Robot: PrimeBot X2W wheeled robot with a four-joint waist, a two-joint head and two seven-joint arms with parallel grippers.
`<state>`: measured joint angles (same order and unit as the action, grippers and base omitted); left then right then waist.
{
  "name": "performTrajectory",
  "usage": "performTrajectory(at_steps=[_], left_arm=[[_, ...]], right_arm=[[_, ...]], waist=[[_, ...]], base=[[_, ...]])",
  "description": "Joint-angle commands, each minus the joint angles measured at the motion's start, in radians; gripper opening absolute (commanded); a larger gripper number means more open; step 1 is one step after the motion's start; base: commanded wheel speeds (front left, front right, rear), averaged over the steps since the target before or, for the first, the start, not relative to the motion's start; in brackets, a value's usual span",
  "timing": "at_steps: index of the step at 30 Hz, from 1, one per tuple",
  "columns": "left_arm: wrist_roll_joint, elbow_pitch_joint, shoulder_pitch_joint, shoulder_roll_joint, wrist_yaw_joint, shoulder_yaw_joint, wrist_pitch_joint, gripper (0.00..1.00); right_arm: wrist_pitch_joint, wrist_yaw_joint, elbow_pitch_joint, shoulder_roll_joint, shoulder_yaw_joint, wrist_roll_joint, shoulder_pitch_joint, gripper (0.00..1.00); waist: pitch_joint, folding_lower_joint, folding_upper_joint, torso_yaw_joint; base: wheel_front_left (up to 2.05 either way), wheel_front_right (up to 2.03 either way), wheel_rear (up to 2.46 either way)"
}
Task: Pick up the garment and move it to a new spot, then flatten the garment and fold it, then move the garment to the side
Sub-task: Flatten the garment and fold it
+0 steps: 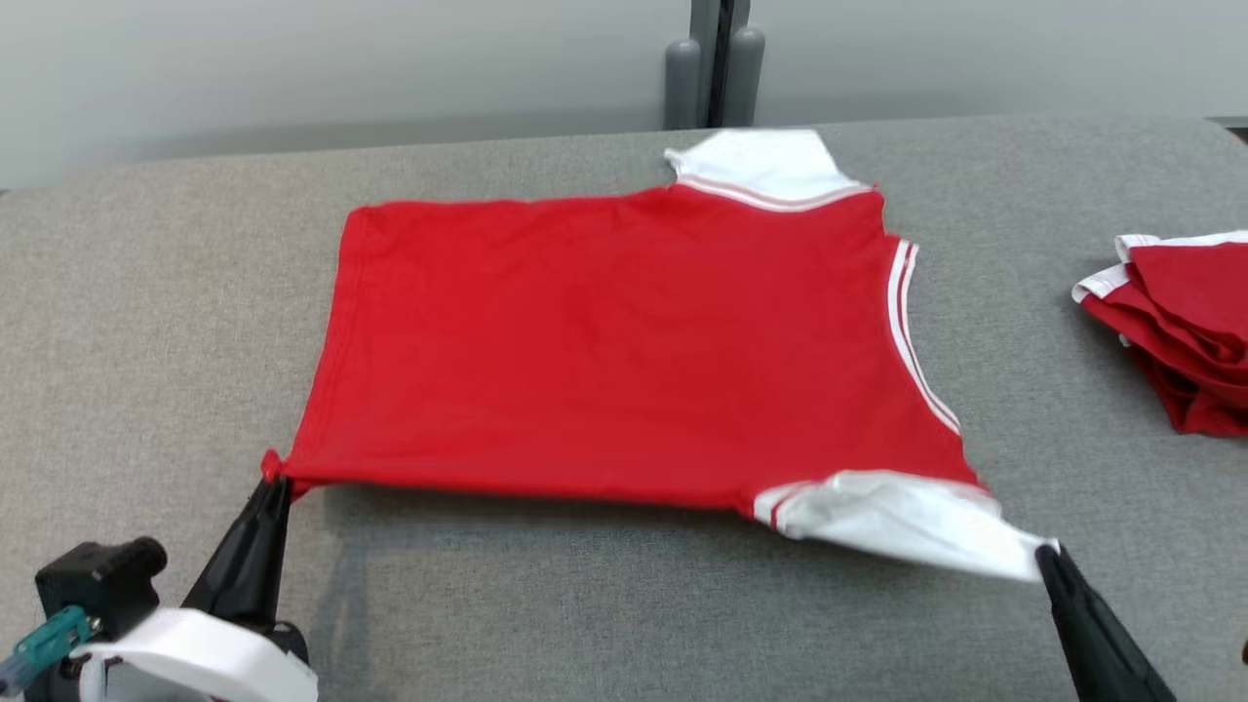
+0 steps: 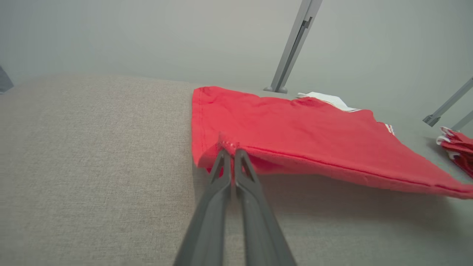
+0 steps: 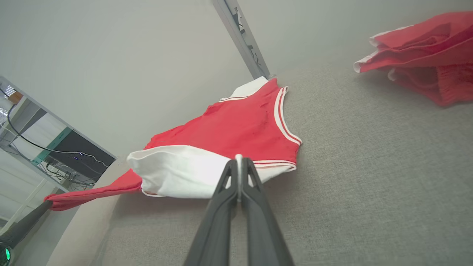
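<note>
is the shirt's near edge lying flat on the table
No, the left gripper and right gripper hold the shirt up there, shadow beneath.

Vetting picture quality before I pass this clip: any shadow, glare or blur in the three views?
Head view: even light, soft shadow on the grey tabletop under the lifted near edge of the red jersey. Left wrist view: left gripper blurred near the lens. Right wrist view: white sleeve overexposed.

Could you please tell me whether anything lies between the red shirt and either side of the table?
To the right, a heap of red-and-white clothes lies apart from the shirt; to the left, nothing visible lies on the grey table.
</note>
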<state>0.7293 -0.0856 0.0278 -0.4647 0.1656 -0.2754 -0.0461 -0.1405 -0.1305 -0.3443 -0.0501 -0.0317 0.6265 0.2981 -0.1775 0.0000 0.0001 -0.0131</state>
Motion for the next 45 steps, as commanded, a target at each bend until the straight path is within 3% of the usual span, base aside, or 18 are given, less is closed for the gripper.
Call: performTrajectory(at_steps=[1,6,14,27,35,45], left_arm=[[-0.007,-0.05,0.045,-0.021,0.032,0.01,0.024,0.0],[-0.013,-0.179,0.129,-0.041,0.105,0.024,0.064,0.0],[-0.014,-0.219,0.136,-0.044,0.128,0.02,0.084,0.0],[-0.004,-0.102,-0.066,-0.014,0.077,-0.011,0.114,0.0],[0.012,-0.003,-0.162,-0.003,0.042,-0.006,0.103,0.0],[0.033,0.104,-0.201,0.022,0.011,-0.008,0.073,0.0]], right_arm=[[-0.019,-0.001,-0.035,-0.002,-0.007,0.018,0.042,0.0],[-0.059,-0.001,-0.107,-0.002,0.007,0.03,0.103,0.0],[-0.091,-0.001,-0.12,-0.002,0.011,-0.005,0.062,0.0],[-0.119,-0.001,0.014,-0.016,0.062,-0.179,-0.282,0.0],[-0.075,-0.001,0.175,-0.082,0.123,-0.172,-0.495,0.0],[0.029,-0.001,0.394,-0.151,0.177,-0.135,-0.635,0.0]], waist=[[0.019,0.0,-0.0001,-0.008],[0.034,0.0,-0.0001,-0.004],[0.011,0.0,-0.0001,0.007],[-0.122,0.0,-0.0001,0.005],[-0.196,0.0,-0.0001,0.005],[-0.224,0.0,-0.0001,0.012]], base=[[0.0,0.0,0.0],[0.0,0.0,0.0],[0.0,0.0,0.0],[0.0,0.0,0.0],[0.0,0.0,0.0],[0.0,0.0,0.0]])
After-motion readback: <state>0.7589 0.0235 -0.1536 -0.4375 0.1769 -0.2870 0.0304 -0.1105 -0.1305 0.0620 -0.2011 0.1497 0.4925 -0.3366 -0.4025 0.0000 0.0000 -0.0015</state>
